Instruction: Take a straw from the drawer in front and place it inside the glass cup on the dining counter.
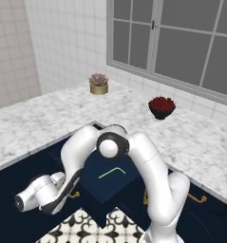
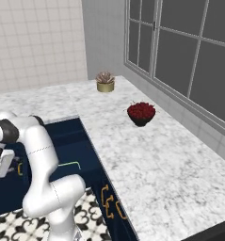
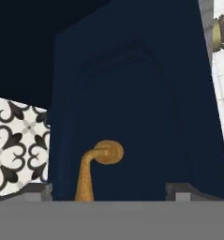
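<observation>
One straw lay inside the pulled-out drawer; the pincer gaped wide and empty, flanking the drawer's handle. Reaching in likely came next.

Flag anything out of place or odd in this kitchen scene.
Only the drawer breaks the line: it stands pulled out past the navy cabinet fronts, with the green straw lying bent inside it. The bowl of red fruit and potted plant sit upright; nothing is spilled.

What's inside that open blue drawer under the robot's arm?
One thin light-green straw, bent near one end, lies on the dark floor of the drawer. The arm covers part of the drawer's inside, so anything else there is hidden.
</observation>
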